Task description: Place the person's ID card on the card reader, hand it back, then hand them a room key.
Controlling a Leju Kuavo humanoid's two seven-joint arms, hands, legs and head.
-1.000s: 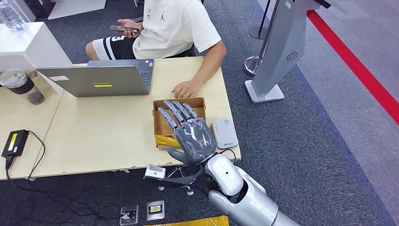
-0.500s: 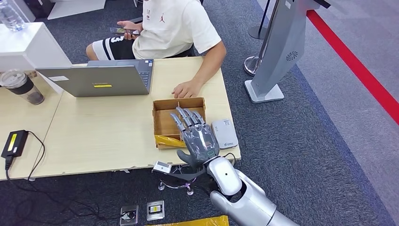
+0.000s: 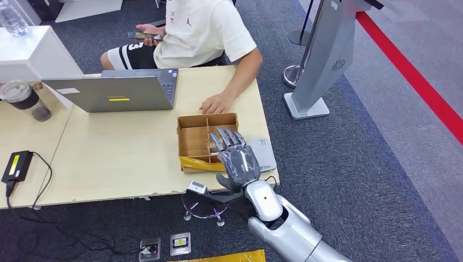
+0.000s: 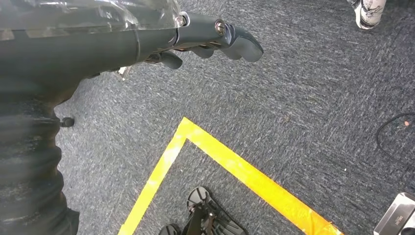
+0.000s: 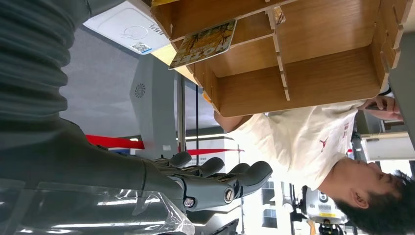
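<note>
The wooden table (image 3: 125,158) carries several things. A person (image 3: 207,33) sits at its far side, one hand (image 3: 217,102) resting on it beside the open laptop (image 3: 117,90). Near that hand stands the divided cardboard box (image 3: 196,136); a yellow room key (image 3: 195,162) lies in its right part. Just right of the box lies the white card reader (image 3: 263,155). The right hand (image 3: 236,158) hovers over box and reader, fingers straight, slightly apart, holding nothing. The left hand (image 4: 195,41) hangs over the carpet, fingers extended, empty.

Brown box (image 3: 192,141), white card reader (image 3: 264,155), grey laptop (image 3: 112,93), pale wood table (image 3: 120,158), blue-grey carpet (image 3: 355,164).
</note>
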